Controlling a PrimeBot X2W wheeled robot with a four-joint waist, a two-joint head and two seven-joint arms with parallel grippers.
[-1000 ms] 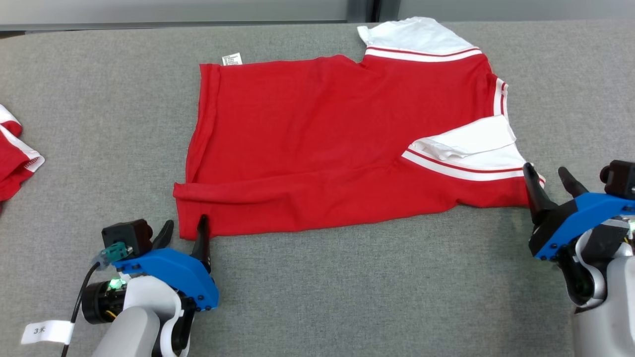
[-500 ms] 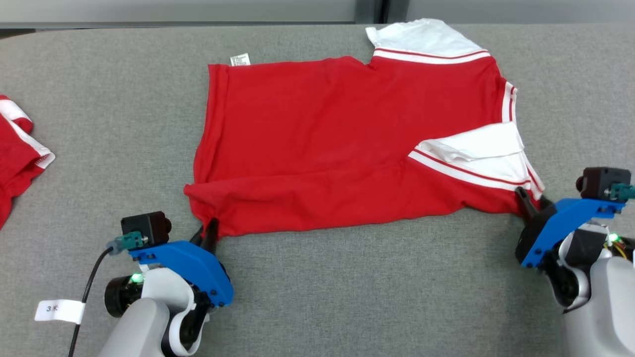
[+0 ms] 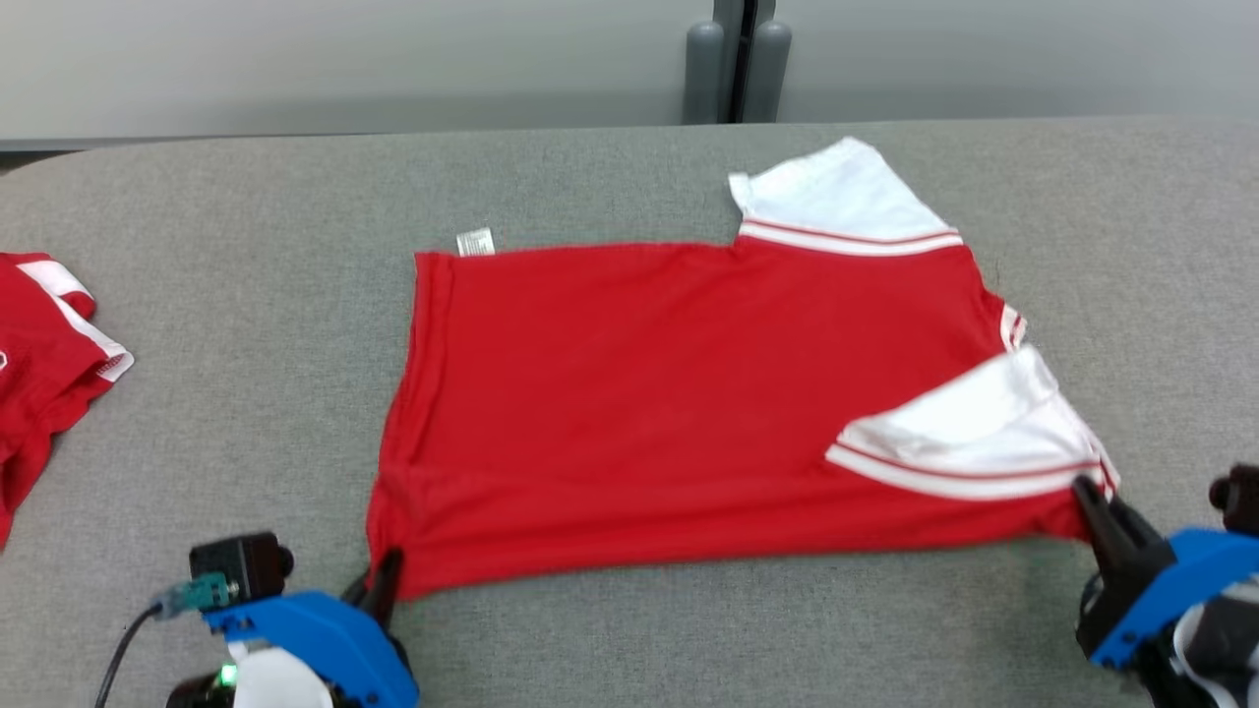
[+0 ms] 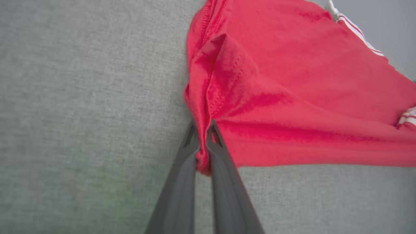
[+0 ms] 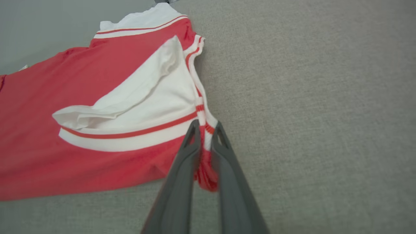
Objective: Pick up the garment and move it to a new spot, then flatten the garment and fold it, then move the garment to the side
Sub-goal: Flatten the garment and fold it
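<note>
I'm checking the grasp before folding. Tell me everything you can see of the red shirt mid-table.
The red shirt lies spread nearly flat on the grey cloth table, soft knit by its look, with two white sleeves trimmed in red and white stripes and a small white label at its far edge. The left gripper is shut on its near hem corner; the right gripper is shut on the near corner beside the folded-in sleeve.
</note>
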